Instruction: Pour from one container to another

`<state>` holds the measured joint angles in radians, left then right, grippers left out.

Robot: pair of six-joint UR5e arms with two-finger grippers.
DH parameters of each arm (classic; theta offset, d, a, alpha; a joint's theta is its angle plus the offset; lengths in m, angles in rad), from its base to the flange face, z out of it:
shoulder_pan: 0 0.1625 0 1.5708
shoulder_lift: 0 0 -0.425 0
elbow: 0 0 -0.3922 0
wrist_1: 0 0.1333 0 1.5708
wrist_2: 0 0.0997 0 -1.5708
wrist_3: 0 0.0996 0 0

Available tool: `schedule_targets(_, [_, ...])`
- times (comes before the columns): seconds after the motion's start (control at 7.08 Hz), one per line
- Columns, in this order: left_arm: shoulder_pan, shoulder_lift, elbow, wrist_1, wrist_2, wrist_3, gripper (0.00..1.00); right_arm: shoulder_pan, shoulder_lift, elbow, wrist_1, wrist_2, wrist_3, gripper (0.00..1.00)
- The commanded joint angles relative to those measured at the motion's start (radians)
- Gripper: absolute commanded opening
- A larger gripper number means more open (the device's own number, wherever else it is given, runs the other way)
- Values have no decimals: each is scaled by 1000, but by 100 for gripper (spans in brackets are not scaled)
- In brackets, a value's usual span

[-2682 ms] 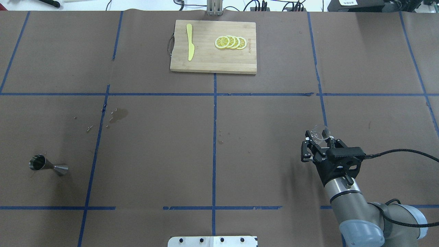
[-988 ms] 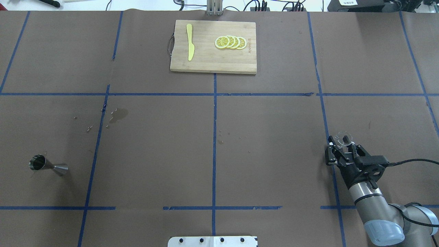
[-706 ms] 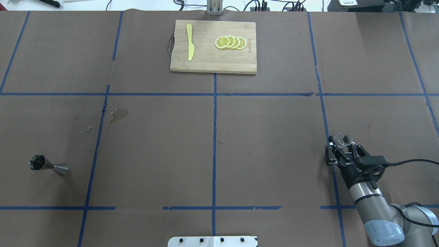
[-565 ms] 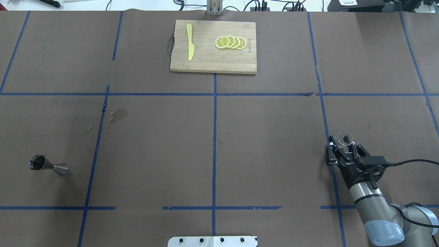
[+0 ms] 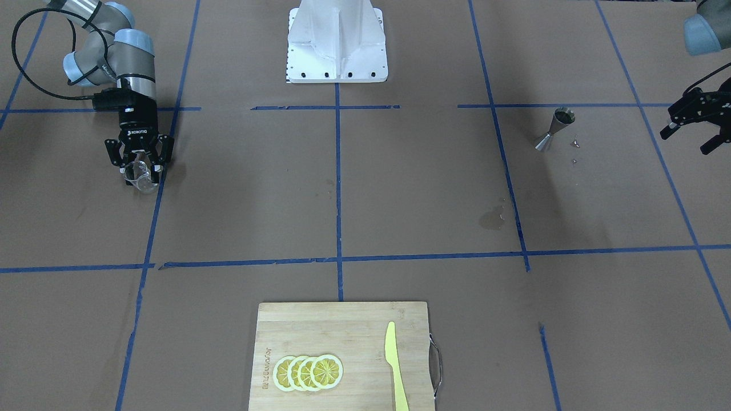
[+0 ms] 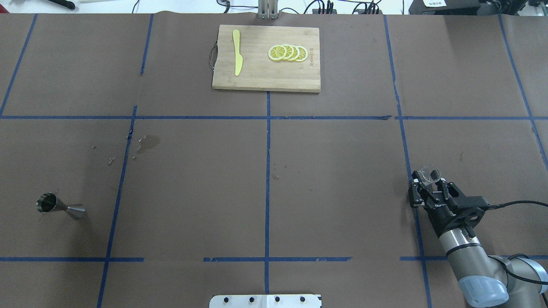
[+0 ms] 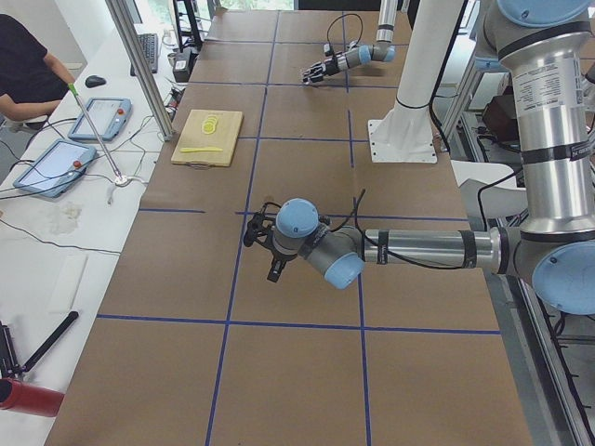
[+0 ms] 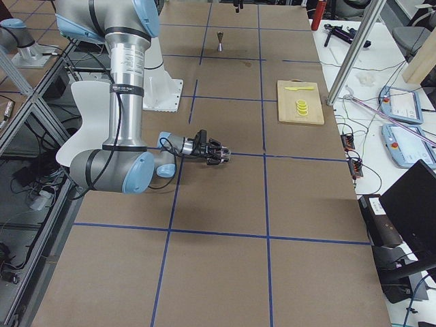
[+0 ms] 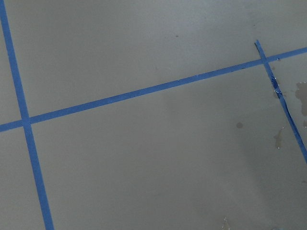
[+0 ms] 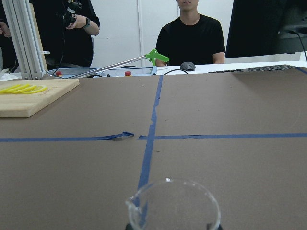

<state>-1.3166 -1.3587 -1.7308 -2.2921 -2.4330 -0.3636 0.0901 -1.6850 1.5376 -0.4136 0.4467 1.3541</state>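
Front: showed right gripper (image 5: 141,170) closed on upright cup (image 5: 141,180), low at worktop (image 5: 342,188); showed left gripper (image 5: 684,144) spread wide, empty, near upright jigger (image 5: 554,130), not touching. Overhead: placed cup (image 6: 428,172) at right gripper's tips, jigger (image 6: 60,206) well apart at opposite end. Right side: gave same hold, far off jigger. Left side: rendered cup too small to judge. Left wrist: caught worktop, tape (image 9: 144,88), wet spots (image 9: 302,98). Right wrist: framed cup's rim at bottom edge, lip leftward, board (image 10: 29,98) beyond.
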Motion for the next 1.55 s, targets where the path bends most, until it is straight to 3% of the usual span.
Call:
schedule_targets(0.0, [-1, 1, 0, -1, 0, -1, 100, 0, 1, 4, 9, 0, -7, 64])
schedule_targets(0.14, [-3, 1, -1, -1, 0, -2, 100, 0, -1, 3, 12, 0, -9, 75])
schedule_targets(0.28, [-4, 1, -1, -1, 0, -2, 100, 0, -1, 4, 12, 0, -10, 92])
schedule_targets(0.42, [-4, 1, -1, -1, 0, -2, 100, 0, -4, 4, 13, -2, -13, 99])
schedule_targets(0.99, [-4, 1, -3, -1, 0, -5, 100, -64, -157, 197, 13, 44, -50, 100])
schedule_targets(1.27, [-6, 15, -4, -3, 0, -5, 100, -81, -290, 309, 13, 178, -50, 100])
schedule_targets(1.41, [-6, 21, -10, -3, 0, -5, 100, -76, -361, 363, 13, 292, -50, 100])
